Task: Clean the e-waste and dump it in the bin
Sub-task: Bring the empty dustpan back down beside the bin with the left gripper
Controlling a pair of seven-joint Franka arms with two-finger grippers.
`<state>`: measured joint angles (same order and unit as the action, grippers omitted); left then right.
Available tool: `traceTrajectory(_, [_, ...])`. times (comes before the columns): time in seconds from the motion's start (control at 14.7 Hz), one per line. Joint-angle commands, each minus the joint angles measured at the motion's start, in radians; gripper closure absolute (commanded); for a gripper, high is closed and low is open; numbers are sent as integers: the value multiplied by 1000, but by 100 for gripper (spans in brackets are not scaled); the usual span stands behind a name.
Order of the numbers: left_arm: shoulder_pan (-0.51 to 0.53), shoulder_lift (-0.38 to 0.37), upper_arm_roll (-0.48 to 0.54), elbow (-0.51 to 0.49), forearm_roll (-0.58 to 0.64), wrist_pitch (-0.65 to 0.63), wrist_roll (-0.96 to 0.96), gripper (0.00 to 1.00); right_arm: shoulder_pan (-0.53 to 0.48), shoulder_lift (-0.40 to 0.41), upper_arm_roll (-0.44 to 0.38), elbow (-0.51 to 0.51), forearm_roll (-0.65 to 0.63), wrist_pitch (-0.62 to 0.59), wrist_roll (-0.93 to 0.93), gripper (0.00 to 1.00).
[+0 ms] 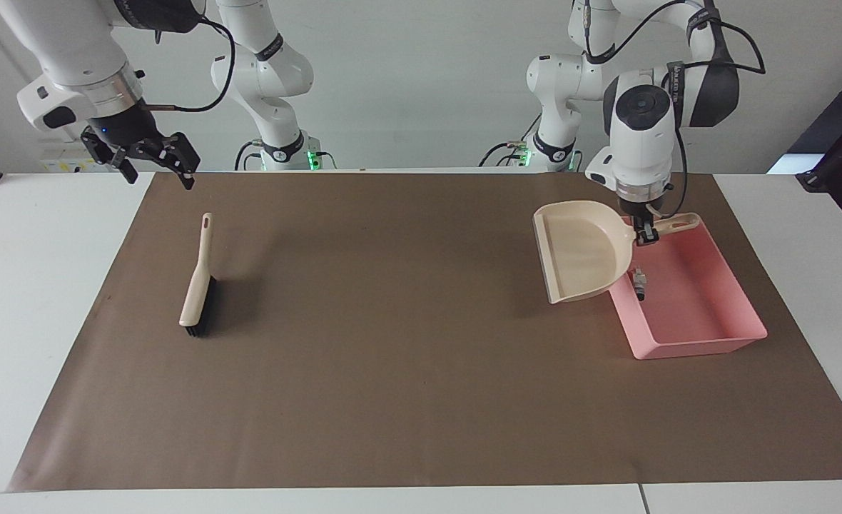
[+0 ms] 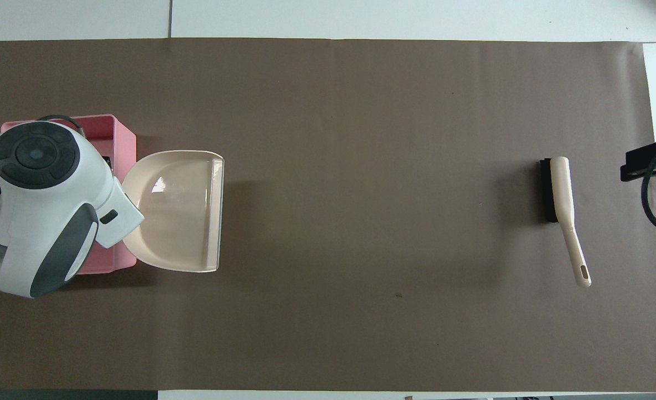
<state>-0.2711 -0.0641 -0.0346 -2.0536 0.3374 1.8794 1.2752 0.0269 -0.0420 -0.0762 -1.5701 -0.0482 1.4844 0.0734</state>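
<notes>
Two white arms with rounded joints and dark grey bands are seen. Black cables are looped along both arms. The left gripper (image 1: 644,233) and the right gripper (image 1: 151,161) are black. Green lights are shown at the arm bases.

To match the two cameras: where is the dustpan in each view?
Facing view: the dustpan hangs from the left claw, beside the pink bin.
Overhead view: the dustpan is partly over the mat, beside that bin.
Shared landmark: the brush.
</notes>
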Motion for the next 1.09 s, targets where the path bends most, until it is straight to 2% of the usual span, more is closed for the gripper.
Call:
traceTrajectory(0.0, [-74, -5, 12, -48, -44, 52, -60, 100, 2, -6, -5, 4, 2, -19, -23, 0])
traceTrajectory(0.34, [-177, 81, 12, -66, -46, 133, -215, 100, -1, -7, -5, -1, 7, -15, -14, 0])
traceTrajectory(0.68, [-197, 102, 13, -170, -46, 312, -255, 100, -4, -6, -7, 1, 47, -15, -1, 0])
traceTrajectory(1.02, [-197, 119, 13, -180, -46, 319, -257, 100, -2, -6, -7, 2, 42, -18, 0, 0])
